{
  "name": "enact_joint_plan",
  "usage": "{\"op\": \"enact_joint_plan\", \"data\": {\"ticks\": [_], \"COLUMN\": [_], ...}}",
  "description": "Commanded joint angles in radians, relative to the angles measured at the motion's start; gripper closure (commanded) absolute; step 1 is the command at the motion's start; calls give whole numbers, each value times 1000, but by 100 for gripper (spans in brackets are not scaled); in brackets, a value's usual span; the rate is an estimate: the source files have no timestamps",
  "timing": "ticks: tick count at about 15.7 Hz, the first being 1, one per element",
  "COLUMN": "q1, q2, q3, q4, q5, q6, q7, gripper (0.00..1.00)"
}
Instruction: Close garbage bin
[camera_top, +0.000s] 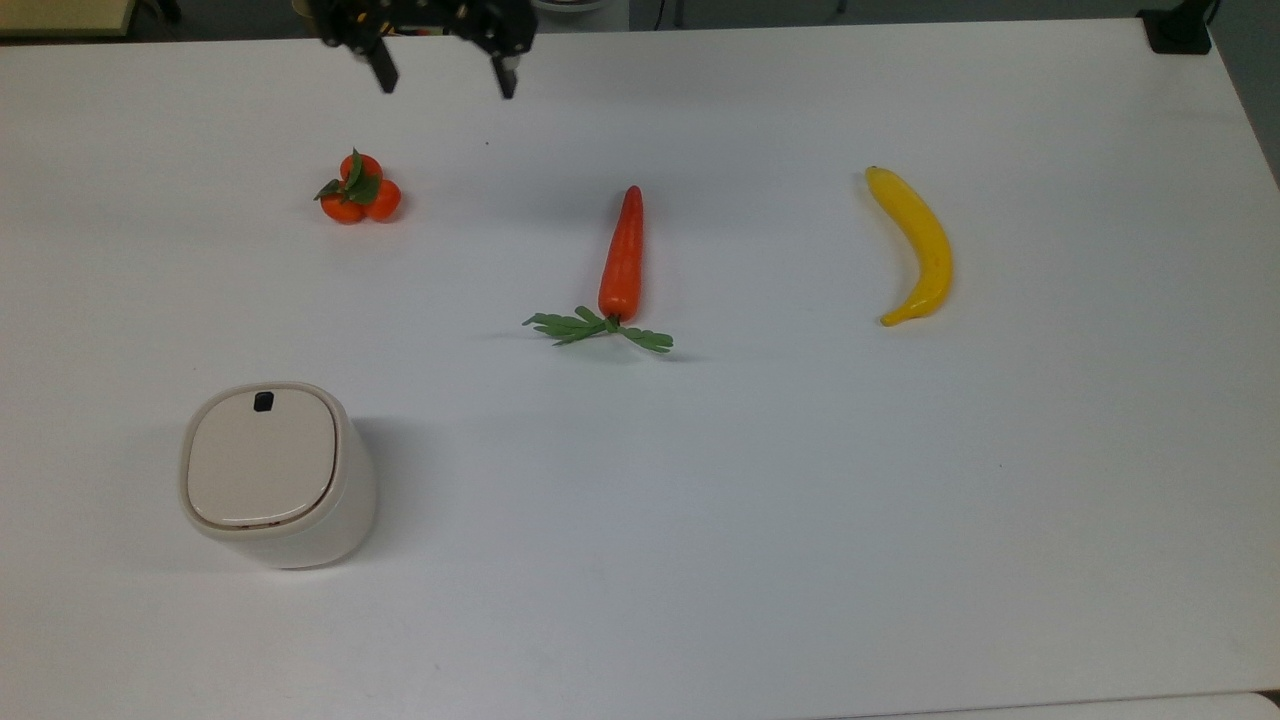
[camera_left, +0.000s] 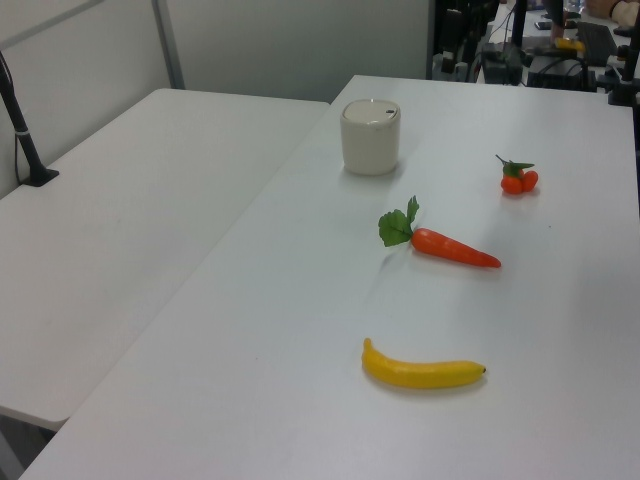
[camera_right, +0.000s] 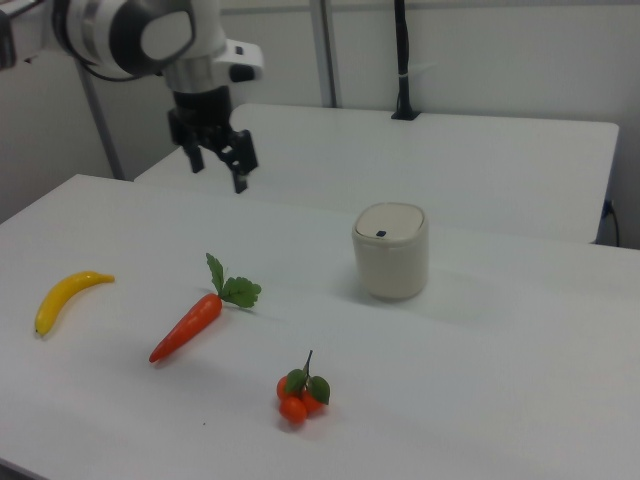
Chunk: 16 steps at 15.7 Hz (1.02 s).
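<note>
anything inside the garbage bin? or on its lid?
The garbage bin has its lid shut flat, so the inside is covered and cannot be seen. On the lid there is a small black square mark near one edge. The pincer is open, well away.

The small round-cornered plastic garbage bin (camera_top: 278, 478) is cream-white, and its flat lid has one little black square. The long plastic carrot (camera_top: 622, 255) is orange-red with green leaves. The curved banana (camera_top: 918, 245) is yellow. The bunch of little tomatoes (camera_top: 358, 192) has green leaves. The metal gripper (camera_top: 443, 72) is black. The big flat table (camera_top: 800, 480) is white.
</note>
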Motion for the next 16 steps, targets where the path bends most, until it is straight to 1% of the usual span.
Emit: {"op": "enact_joint_plan", "data": {"ticks": [1,5,7,10,11,14,16], "q1": [-18,1,5,44,59,87,129], "q2": [-60,-95,-120,-125,-123,-118,-117], "q3": [49,72,94,94,94,79,30], "q4": [-15,-35,-64,-96,-104,-106,-112], "q5": [-5,-5,-6,-15,-32,-71,-77], "q6": [-86,-91,-86,-80,-74,-43,-5], "q7": [60,108,134,132,131,120,112], "gripper": [0,0,0,0,0,0,0]}}
